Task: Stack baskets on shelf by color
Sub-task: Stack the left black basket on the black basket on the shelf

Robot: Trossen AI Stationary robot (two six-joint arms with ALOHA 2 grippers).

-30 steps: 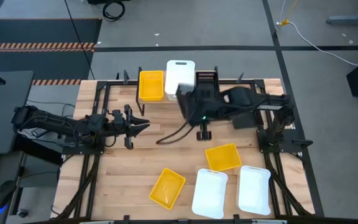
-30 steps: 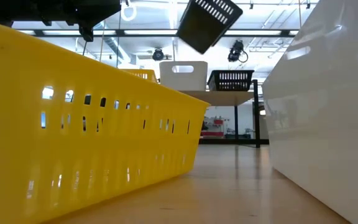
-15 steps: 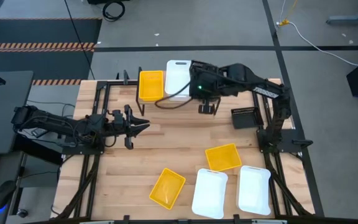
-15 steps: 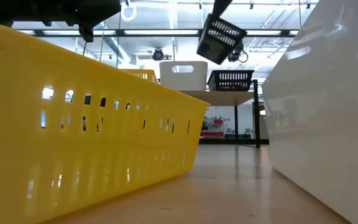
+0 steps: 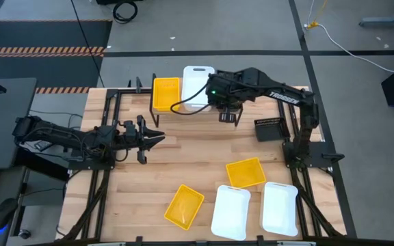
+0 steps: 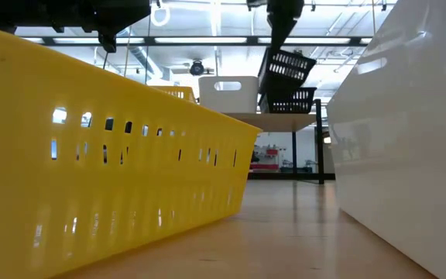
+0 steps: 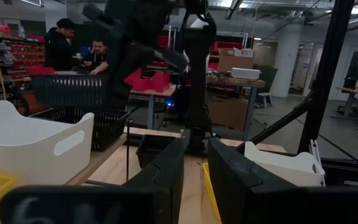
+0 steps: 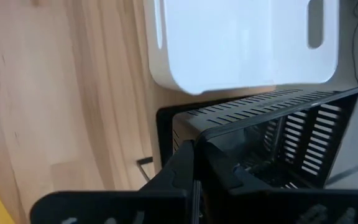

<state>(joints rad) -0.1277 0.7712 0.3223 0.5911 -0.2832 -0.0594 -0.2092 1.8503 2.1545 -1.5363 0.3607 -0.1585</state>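
My right gripper (image 8: 194,163) is over the shelf (image 6: 283,118) at the table's far edge, shut on a black mesh basket (image 6: 289,67). That basket is tilted just above a second black basket (image 6: 289,101) resting on the shelf board. A white basket (image 5: 197,83) and a yellow basket (image 5: 166,93) also sit on the shelf. A third black basket (image 5: 268,128) rests on the table by the right arm's base. My left gripper (image 5: 157,136) waits open, high at the table's left. My right gripper pinches the black basket's upper rim (image 8: 199,138) between its two fingers, which come from above and point down. The basket is tilted, its held end highest (image 6: 274,54). Whether its lower edge touches the black basket beneath, I cannot tell.
On the near half of the table lie two yellow baskets (image 5: 245,172), (image 5: 184,206) and two white ones (image 5: 230,212), (image 5: 280,208). Bare wood lies between them and the shelf. People show in the room beyond the table (image 7: 59,45).
My right gripper has carried the black basket toward the far edge and down, from high over the table's middle to just above the black basket on the shelf. The basket stayed tilted in the hold. The left arm kept still.
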